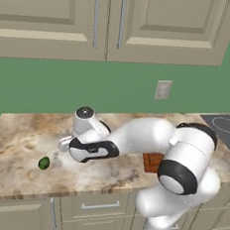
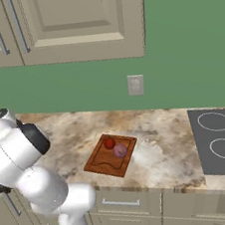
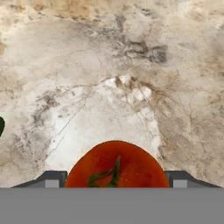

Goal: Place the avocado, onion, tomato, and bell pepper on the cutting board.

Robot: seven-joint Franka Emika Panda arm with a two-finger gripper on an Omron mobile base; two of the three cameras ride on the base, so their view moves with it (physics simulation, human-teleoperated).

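In the hand view the two dark finger tips (image 3: 51, 180) stand on either side of the tomato (image 3: 116, 165), touching its flanks, so the gripper (image 3: 116, 181) is closed on the orange-red ball. The dark green stem mark on its top faces the camera. Below it lies the marbled countertop (image 3: 131, 65), pale and veined with brown, and a sliver of dark green, the avocado (image 3: 1, 125), shows at the left edge of that view.

From the left base view the gripper (image 1: 66, 143) hangs over the left half of the countertop (image 1: 20, 133), with the white forearm reaching leftward from the bulky elbow. The tomato itself is too hidden by the hand there to make out. The avocado (image 1: 43, 163) lies on the counter near the front edge, a little left of and in front of the hand, apart from it. A corner of the cutting board (image 1: 152, 162) peeks out behind the arm.

The right base view shows the cutting board (image 2: 98, 162) whole, lying slantwise on the counter, well to the left of the stovetop (image 2: 218, 140). On it sit two foods: the deep red bell pepper (image 2: 109, 144) near its far edge, and the pinkish onion (image 2: 120, 150) just beside it, the two close together or touching.
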